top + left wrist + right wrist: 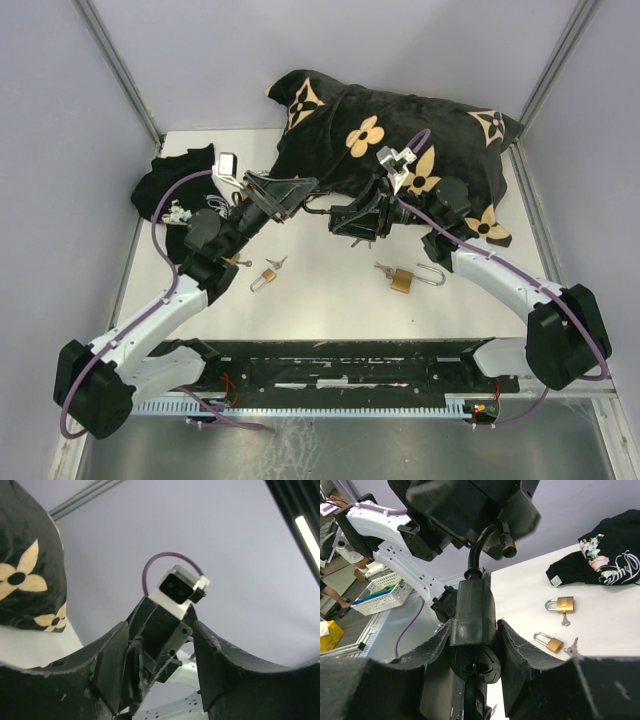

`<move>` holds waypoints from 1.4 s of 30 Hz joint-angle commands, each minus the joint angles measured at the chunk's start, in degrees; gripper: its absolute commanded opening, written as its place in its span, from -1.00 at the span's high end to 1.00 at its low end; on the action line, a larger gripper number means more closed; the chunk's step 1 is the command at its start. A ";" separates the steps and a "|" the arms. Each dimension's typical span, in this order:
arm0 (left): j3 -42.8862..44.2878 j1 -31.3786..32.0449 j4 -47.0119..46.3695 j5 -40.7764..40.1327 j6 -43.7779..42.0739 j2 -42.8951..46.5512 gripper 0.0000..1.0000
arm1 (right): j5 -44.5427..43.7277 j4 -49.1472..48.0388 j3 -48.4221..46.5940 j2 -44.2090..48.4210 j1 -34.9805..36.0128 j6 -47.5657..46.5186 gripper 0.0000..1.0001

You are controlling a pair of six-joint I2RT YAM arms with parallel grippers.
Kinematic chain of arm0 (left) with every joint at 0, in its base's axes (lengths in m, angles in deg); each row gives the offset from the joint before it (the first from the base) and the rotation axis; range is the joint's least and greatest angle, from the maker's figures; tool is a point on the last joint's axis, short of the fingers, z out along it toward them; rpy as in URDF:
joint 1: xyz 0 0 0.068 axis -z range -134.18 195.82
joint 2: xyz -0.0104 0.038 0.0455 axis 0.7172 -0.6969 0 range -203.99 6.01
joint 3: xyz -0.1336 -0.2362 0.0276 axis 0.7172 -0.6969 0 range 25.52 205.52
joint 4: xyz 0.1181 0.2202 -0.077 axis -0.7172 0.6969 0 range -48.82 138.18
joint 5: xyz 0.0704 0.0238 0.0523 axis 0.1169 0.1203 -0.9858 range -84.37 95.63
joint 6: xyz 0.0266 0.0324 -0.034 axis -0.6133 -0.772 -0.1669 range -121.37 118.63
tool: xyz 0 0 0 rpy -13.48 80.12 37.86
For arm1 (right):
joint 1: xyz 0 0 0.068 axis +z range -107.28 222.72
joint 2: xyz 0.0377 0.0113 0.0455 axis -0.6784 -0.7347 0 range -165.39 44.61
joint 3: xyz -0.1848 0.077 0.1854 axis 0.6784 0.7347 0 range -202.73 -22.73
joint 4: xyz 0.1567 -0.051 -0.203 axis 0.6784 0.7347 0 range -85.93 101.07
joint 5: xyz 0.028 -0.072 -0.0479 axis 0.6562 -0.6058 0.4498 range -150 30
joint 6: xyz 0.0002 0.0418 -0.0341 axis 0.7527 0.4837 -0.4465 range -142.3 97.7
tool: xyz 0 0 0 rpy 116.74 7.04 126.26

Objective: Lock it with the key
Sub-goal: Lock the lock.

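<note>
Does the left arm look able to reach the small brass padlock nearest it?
Probably yes: the left gripper is open and empty, and the small brass padlock lies uncovered beside that arm.

Workcell, overhead and wrist views. A white table is enclosed on the left, far and right sides by plain pale lilac-grey walls, which meet at the far corners behind slanting aluminium posts. A black strip runs along the table's near edge, with a white slotted cable duct just in front of it. Overhead, a dark ceiling panel carries a bright linear lamp; lighting is even, shadows soft. Beyond the table's open side stands a white mesh basket, slightly blurred
</note>
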State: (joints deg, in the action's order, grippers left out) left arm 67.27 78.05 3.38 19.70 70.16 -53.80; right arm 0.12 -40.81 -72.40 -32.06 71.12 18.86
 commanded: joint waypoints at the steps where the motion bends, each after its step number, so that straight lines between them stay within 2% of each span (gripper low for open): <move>1: -0.54 -0.14 -0.36 -3.78 -3.07 4.88 -0.34 | 1.58 -3.09 -3.46 1.76 -1.45 3.86 0.97; 4: -1.22 -0.14 4.85 -6.15 -11.34 8.72 -0.51 | 3.36 0.52 -5.28 1.47 -2.56 4.90 0.97; 6: -1.66 -0.15 8.42 -7.50 -21.27 11.91 -0.53 | 4.83 3.36 -6.56 1.29 -3.01 5.58 0.97; 8: -4.03 -0.15 7.88 -7.76 -33.67 15.93 -0.54 | 6.52 5.53 -7.49 1.33 -3.10 6.67 0.96; 11: -8.32 -0.15 3.32 -1.54 -54.47 21.58 -0.57 | 9.29 6.91 -8.78 1.05 -3.14 10.73 0.96; 14: -8.87 -0.03 5.66 9.37 -75.72 24.53 -0.59 | 11.48 11.87 -10.92 0.98 -3.18 11.50 0.97; 17: -7.80 0.10 11.71 17.40 -94.08 25.93 -0.60 | 13.46 24.80 -14.22 1.20 -3.16 5.33 0.96; 21: -1.00 0.20 25.63 18.75 -110.41 22.98 -0.59 | 14.55 53.86 -22.38 1.18 -2.99 -13.73 0.96; 23: 1.35 0.37 28.81 20.26 -113.82 20.70 -0.57 | 14.97 60.05 -24.50 0.77 -2.85 -18.21 0.96; 31: 5.06 2.41 28.36 23.52 -115.81 13.68 -0.41 | 14.68 60.46 -25.05 -0.28 -1.20 -17.51 0.96; 42: 6.98 5.62 32.34 24.04 -114.51 11.29 0.08 | 14.92 60.59 -25.56 -0.47 -1.06 -17.44 0.96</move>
State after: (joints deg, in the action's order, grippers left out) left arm 71.65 83.10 35.55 42.25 -43.78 -42.68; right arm 13.32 22.60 -94.61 -33.57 69.98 1.86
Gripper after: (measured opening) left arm 0.503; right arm 0.430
